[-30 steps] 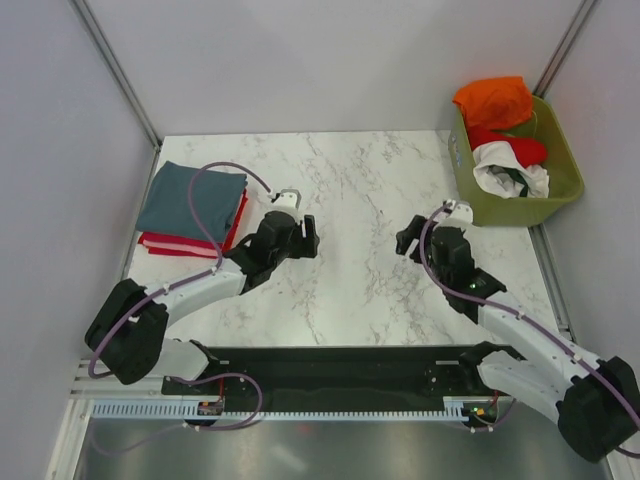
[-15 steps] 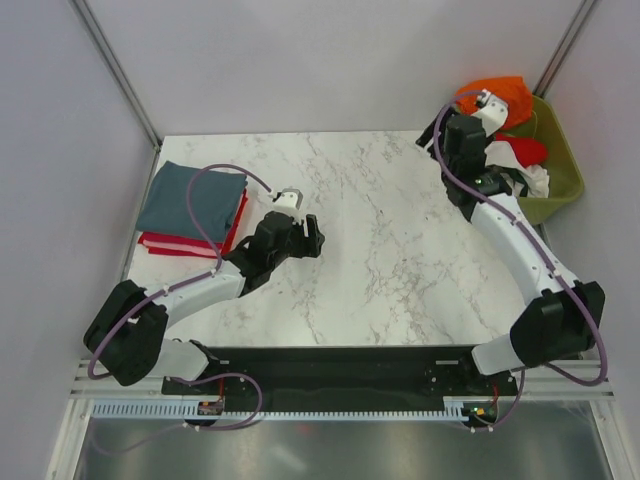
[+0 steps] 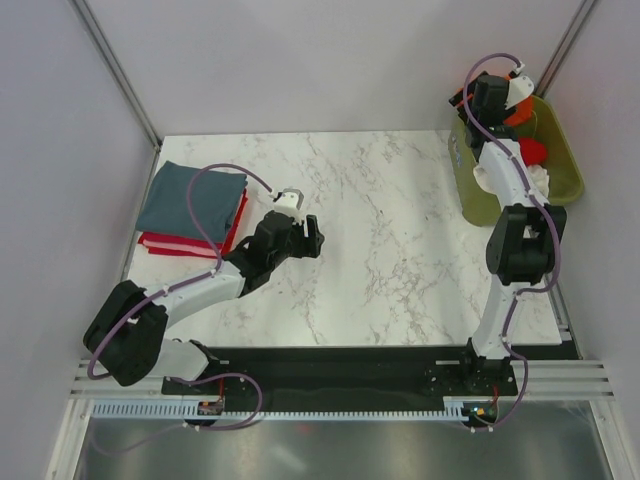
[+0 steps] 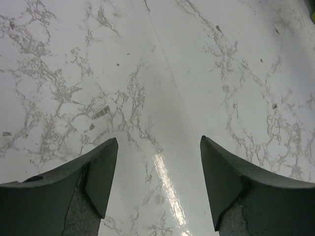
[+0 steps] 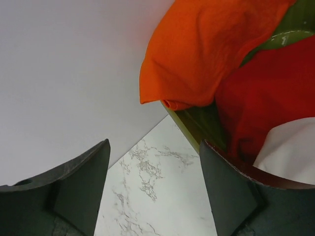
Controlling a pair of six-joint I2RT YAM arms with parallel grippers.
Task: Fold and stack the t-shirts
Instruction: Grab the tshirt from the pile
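Right wrist view: the right gripper (image 5: 155, 189) hangs over the far left corner of an olive-green plastic bin (image 5: 189, 123). Its two dark fingers (image 5: 81, 187) are spread wide, with nothing between them. A bright orange cotton t-shirt (image 5: 211, 49) lies crumpled on top of the bin's load, one fold drooping over the rim. A loose red t-shirt (image 5: 266, 98) lies just beside and below it. A white t-shirt (image 5: 290, 147) shows at the right edge, partly hidden behind the right finger. That finger overlaps the red cloth in this view, and I cannot tell whether it touches it.

The top external view shows the right arm stretched far out to the bin, which stands at the far right corner of the white marble-patterned table (image 3: 400, 220). At the table's left edge, well apart from the bin, a folded grey-blue t-shirt (image 3: 190, 200) lies on top of folded red t-shirts (image 3: 185, 243) in one flat stack. The left gripper (image 3: 310, 240) hovers near the stack's right side, apart from it, over bare marble.

The left wrist view shows its fingers open wide and holding nothing, with only veined marble beneath them.
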